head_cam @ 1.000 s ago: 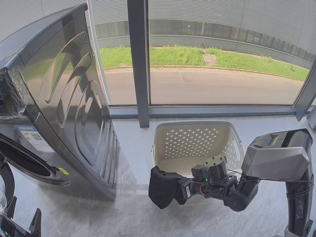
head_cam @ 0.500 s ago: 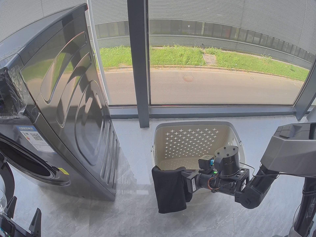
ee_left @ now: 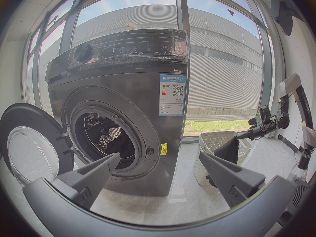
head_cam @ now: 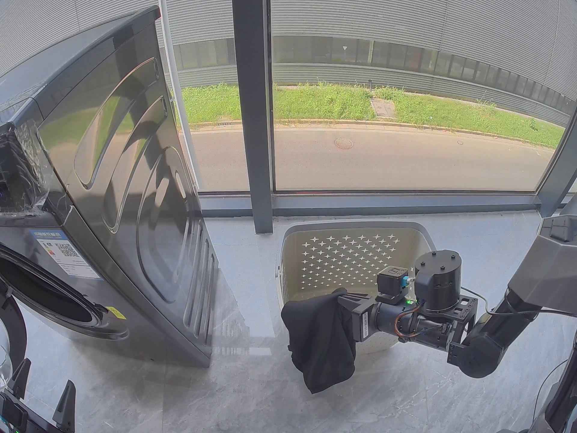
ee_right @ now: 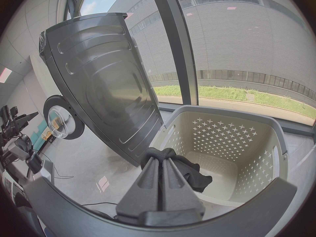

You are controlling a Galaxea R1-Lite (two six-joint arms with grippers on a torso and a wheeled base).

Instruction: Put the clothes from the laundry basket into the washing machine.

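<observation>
Right gripper (head_cam: 344, 307) is clamped tight on a black garment (head_cam: 321, 344), which dangles at the near corner of the laundry basket (head_cam: 354, 231), on the side towards the washing machine (head_cam: 120, 169). To my eye the pick is made; the carry and the drop are left. The machine's door (ee_left: 29, 148) stands open, well apart from the basket. The left gripper (ee_left: 158, 155), farther from the basket, is spread wide, holding nothing. What I see of the basket's floor looks bare, so this may be the last piece.
</observation>
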